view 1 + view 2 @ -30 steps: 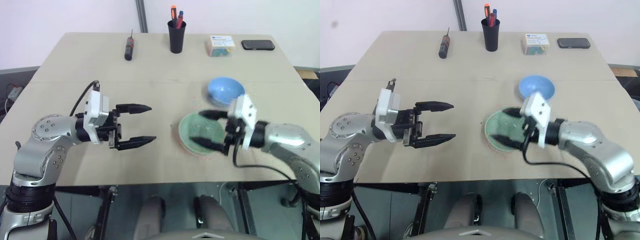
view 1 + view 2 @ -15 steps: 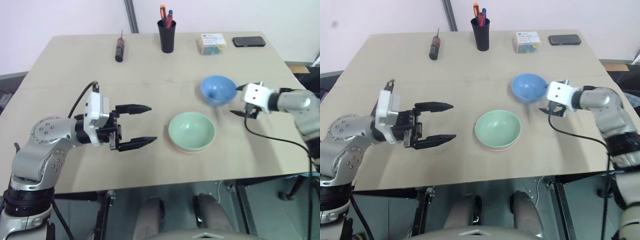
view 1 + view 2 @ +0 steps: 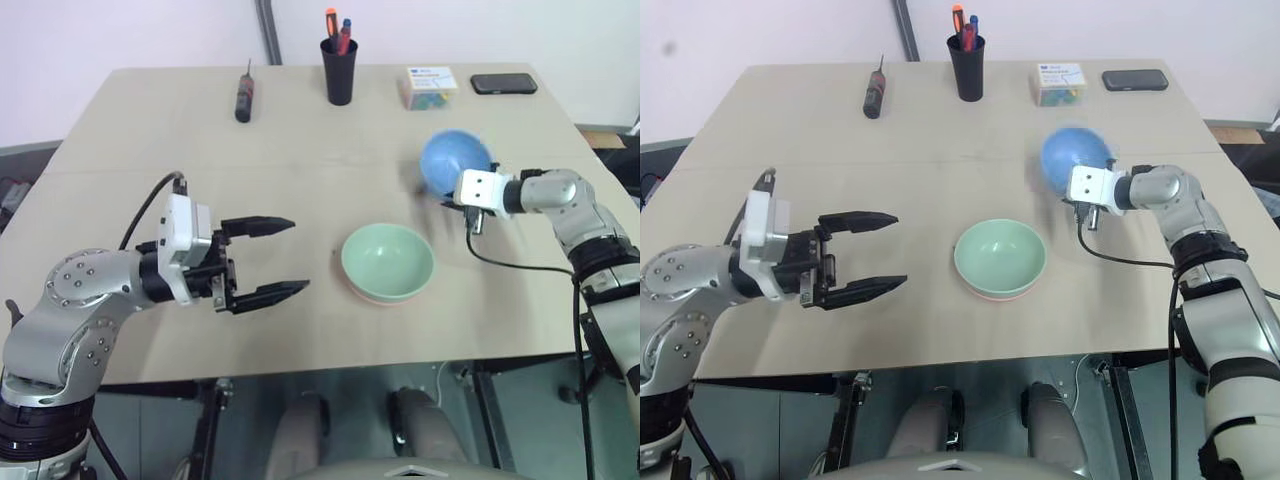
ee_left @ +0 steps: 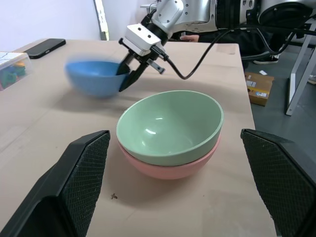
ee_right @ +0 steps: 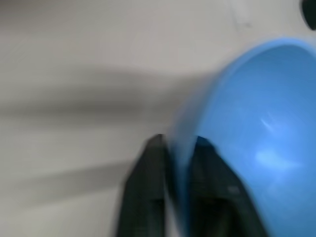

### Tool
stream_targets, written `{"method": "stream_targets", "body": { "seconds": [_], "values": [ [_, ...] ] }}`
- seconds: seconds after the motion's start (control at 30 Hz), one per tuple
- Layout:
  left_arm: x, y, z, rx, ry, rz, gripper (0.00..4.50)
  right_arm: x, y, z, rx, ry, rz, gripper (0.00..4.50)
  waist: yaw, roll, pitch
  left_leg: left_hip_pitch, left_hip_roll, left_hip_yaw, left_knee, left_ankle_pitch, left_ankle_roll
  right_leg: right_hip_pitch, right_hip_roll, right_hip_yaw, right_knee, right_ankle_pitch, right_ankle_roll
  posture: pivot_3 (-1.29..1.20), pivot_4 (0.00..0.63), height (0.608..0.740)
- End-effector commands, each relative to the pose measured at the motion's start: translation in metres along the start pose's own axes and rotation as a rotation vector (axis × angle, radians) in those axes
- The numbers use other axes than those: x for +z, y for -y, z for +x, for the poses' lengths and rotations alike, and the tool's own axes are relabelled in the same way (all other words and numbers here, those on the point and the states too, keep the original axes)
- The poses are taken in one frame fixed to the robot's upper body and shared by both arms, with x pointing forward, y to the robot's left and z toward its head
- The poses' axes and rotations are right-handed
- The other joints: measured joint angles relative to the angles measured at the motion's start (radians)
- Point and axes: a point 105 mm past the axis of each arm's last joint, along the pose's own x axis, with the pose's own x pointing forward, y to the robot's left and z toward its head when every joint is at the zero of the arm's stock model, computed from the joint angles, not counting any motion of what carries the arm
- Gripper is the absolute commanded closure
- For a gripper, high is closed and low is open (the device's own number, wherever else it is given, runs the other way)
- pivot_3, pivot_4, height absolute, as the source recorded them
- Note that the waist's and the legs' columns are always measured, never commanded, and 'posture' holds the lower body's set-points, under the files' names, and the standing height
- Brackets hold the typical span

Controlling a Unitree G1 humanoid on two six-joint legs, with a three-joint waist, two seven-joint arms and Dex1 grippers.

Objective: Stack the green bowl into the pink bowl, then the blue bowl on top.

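Observation:
The green bowl (image 3: 388,258) sits nested in the pink bowl (image 4: 168,165) at the middle of the table, with just a strip of pink rim showing beneath it. Behind and to the right of them is the blue bowl (image 3: 455,160), held about upright just off the table. My right gripper (image 5: 178,148) is shut on the blue bowl's near rim, one finger inside and one outside. My left gripper (image 3: 298,256) hovers open to the left of the stacked bowls, pointing toward them with nothing between its fingers.
Along the far edge of the table (image 3: 300,160) stand a black pen cup (image 3: 339,70), a screwdriver (image 3: 243,103), a small clear box (image 3: 431,87) and a black phone (image 3: 504,84). The table's right edge is close behind my right arm.
My right gripper left the green bowl, swung back and right to the blue bowl and shut on its rim; the blue bowl has been lifted slightly. The left gripper stayed put, open.

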Motion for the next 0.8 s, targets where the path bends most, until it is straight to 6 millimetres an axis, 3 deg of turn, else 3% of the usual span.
{"method": "stream_targets", "body": {
  "seconds": [0.03,0.17,0.23,0.33,0.43,0.53,0.63,0.8],
  "values": [
    [0.009,0.002,-0.004,0.001,0.004,0.039,0.0,0.021,0.02,-0.022,-0.048,0.076,-0.051,4.37,0.0,0.001,0.0,0.0,0.0,0.0,0.0,0.0,0.0,0.0,0.0,0.0,0.0,0.0,0.0,0.0,0.15,0.74],
    [0.007,-0.001,-0.009,-0.001,0.0,0.037,0.0,0.049,0.021,-0.056,-0.029,0.173,-0.014,4.37,0.007,0.001,0.001,-0.001,0.0,-0.002,0.0,0.0,0.0,0.0,0.0,-0.001,0.0,0.0,0.0,0.0,0.15,0.74],
    [0.003,-0.003,-0.016,0.01,-0.007,0.023,0.0,0.084,0.012,-0.079,0.015,0.272,0.018,4.37,0.012,0.002,0.001,-0.001,0.0,-0.003,0.0,0.0,0.0,0.0,0.0,-0.001,0.0,0.0,0.0,0.0,0.15,0.74],
    [-0.002,-0.007,-0.026,0.036,-0.013,0.004,0.0,0.137,-0.015,-0.101,0.103,0.405,0.058,4.37,0.009,0.004,0.003,-0.001,0.001,-0.005,0.0,0.0,0.0,0.0,0.0,-0.002,0.0,0.0,0.0,0.0,0.15,0.74],
    [-0.008,-0.013,-0.037,0.071,-0.029,-0.005,0.0,0.164,-0.044,-0.1,0.168,0.454,0.074,4.37,0.003,0.004,0.002,0.0,0.002,-0.006,-0.001,0.0,0.0,0.0,0.001,-0.002,0.001,0.0,0.0,0.0,0.15,0.74],
    [-0.013,-0.018,-0.041,0.072,-0.046,-0.001,0.0,0.175,-0.065,-0.088,0.226,0.484,0.116,4.37,0.006,0.002,0.001,0.001,0.002,-0.005,0.0,0.0,0.0,0.002,0.001,-0.003,0.0,0.0,0.0,0.0,0.15,0.74],
    [-0.012,-0.02,-0.038,0.054,-0.043,0.012,0.0,0.167,-0.074,-0.071,0.251,0.443,0.146,4.37,0.009,0.002,0.001,0.001,0.001,-0.002,0.002,0.0,0.0,0.003,0.001,-0.003,0.0,0.0,0.0,0.0,0.15,0.74],
    [-0.008,-0.021,-0.032,0.04,-0.027,0.023,0.0,0.139,-0.083,-0.056,0.277,0.329,0.204,2.9,0.015,0.001,0.001,0.0,0.001,-0.002,0.002,0.0,0.0,0.002,0.001,-0.004,0.0,0.0,0.0,0.0,0.15,0.74]
  ]
}}
